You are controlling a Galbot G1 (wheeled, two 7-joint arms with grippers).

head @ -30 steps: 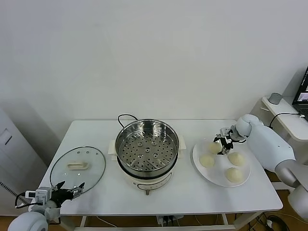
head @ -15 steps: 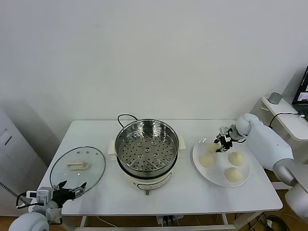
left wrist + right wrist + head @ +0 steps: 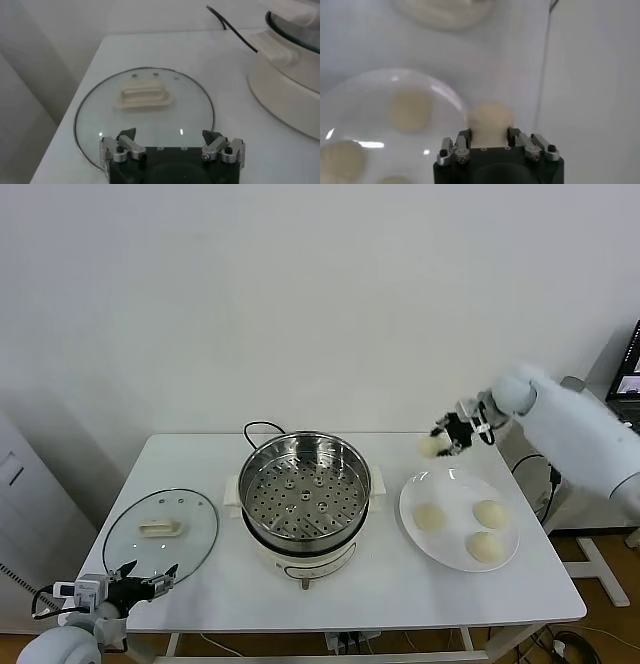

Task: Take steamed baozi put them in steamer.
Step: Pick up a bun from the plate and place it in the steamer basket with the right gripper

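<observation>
My right gripper [image 3: 447, 437] is shut on a cream-white baozi [image 3: 432, 446] and holds it in the air above the table, just behind the plate. In the right wrist view the baozi [image 3: 489, 121] sits between the fingers. Three more baozi [image 3: 430, 517] [image 3: 489, 513] [image 3: 485, 547] lie on the white plate [image 3: 455, 484]. The steamer [image 3: 305, 494] stands at mid-table, its perforated tray bare. My left gripper [image 3: 140, 581] is open and idle at the table's front left corner.
The glass lid with a cream handle [image 3: 161, 529] lies flat at the table's left, just ahead of my left gripper [image 3: 171, 142]. A black cord [image 3: 262, 427] runs behind the steamer. A side shelf [image 3: 590, 419] stands to the right.
My right gripper closed on the rear-left baozi, lifted it off the plate and moved it up and left, toward the steamer. The left arm stayed put.
</observation>
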